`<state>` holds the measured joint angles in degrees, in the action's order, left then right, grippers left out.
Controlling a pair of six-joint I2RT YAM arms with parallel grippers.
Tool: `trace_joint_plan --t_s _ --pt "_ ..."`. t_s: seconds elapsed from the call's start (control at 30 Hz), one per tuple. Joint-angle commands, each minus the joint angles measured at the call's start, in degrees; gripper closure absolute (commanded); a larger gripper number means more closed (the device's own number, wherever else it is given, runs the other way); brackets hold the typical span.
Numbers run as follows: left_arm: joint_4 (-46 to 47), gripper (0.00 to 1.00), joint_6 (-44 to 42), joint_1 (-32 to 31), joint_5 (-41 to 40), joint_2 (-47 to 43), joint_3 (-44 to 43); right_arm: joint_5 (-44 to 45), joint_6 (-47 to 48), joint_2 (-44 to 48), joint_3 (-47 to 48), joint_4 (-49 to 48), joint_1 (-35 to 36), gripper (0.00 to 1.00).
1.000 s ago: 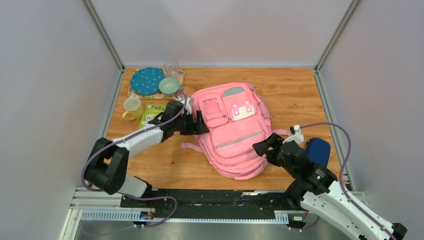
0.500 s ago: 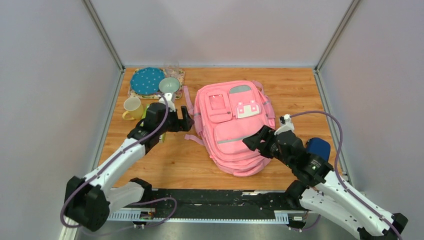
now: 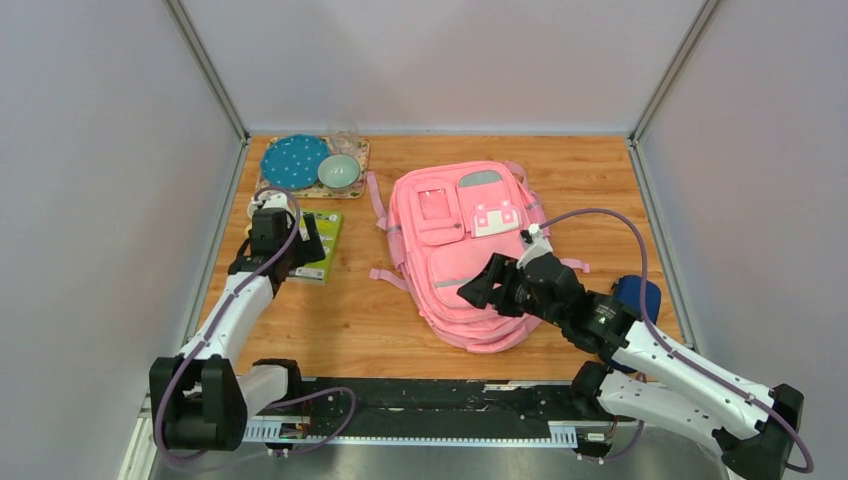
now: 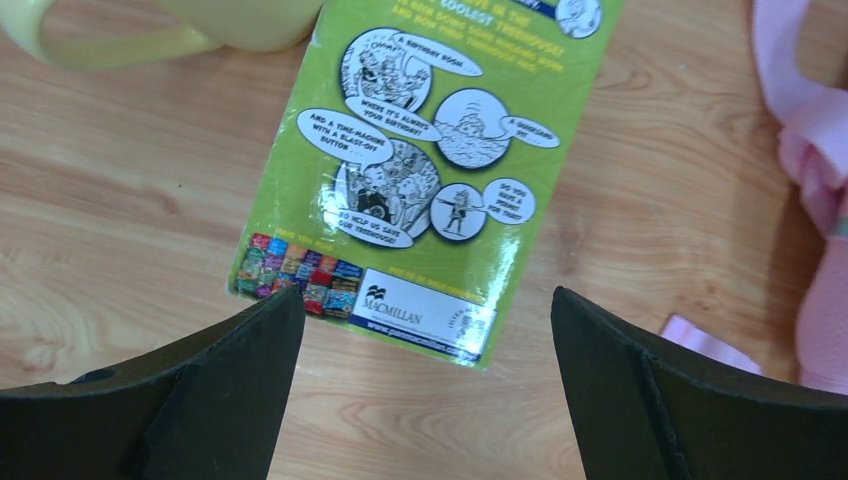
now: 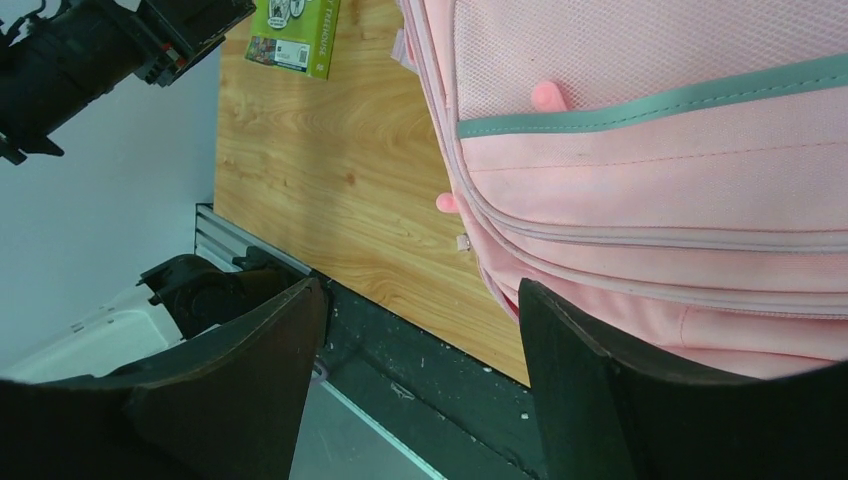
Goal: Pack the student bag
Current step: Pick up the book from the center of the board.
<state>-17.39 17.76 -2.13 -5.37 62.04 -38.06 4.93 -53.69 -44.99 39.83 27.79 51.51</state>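
Note:
The pink student bag [image 3: 450,215] lies flat in the middle of the table, front side up, straps trailing to its left. My left gripper [image 3: 297,247] hovers open over a green comic-covered book [image 3: 325,240]. The left wrist view shows the book [image 4: 440,150] lying just beyond the fingertips of this gripper [image 4: 427,300], with nothing between them. My right gripper [image 3: 482,292] is open above the bag's near left part. In the right wrist view the bag [image 5: 650,170] fills the right side, and this gripper [image 5: 420,290] holds nothing.
A yellow mug [image 4: 150,25] stands just left of the book. A blue dotted plate [image 3: 296,160] and a teal bowl [image 3: 339,172] sit on a mat at the back left. A dark blue case [image 3: 640,292] lies right of the bag, behind my right arm.
My left gripper has pulled back from the bag's left side to above the green book, opening fully. The bag has straightened. My right gripper has moved left over the bag's near part.

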Motion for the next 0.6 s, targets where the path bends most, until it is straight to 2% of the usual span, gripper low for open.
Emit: trace_joint_plan --t_s 0.0,0.4,0.57 --pt "-1.1 0.02 -4.7 1.8 -0.7 4.0 -1.8 0.0 0.4 0.6 2.1 -2.7 1.0 0.26" --pt "1.1 0.05 -12.9 4.7 -3.9 11.0 -4.3 0.8 -0.2 3.1 -0.3 -2.2 1.3 0.25" --pt "3.2 0.05 -14.9 4.8 -9.4 12.6 -3.2 0.5 -0.2 2.4 -0.5 -2.9 1.3 0.25"
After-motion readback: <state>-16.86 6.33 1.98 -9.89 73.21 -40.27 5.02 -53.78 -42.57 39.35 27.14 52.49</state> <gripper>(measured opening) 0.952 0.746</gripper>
